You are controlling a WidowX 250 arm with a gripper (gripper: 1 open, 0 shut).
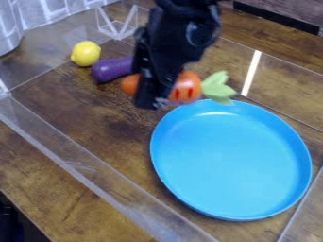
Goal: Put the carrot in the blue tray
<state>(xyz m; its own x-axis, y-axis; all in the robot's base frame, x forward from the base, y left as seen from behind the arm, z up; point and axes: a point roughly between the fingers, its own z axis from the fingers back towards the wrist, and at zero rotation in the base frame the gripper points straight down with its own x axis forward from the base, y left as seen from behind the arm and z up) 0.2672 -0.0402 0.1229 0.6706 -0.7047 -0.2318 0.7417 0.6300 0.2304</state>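
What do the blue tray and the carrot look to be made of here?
The blue tray: likely plastic, uniform bright blue with a smooth, slightly glossy surface and a moulded raised rim. The carrot, held in the claw: probably plastic or rubber toy, with saturated orange body and a light green top; motion blur hides finer texture.

At upper left you'll see a yellow lemon (85, 53) just beside a purple eggplant (113, 68) on the dark wooden table (76, 132).

Dark wooden tabletop (76, 142) — glossy, with a bright light streak (252, 68)
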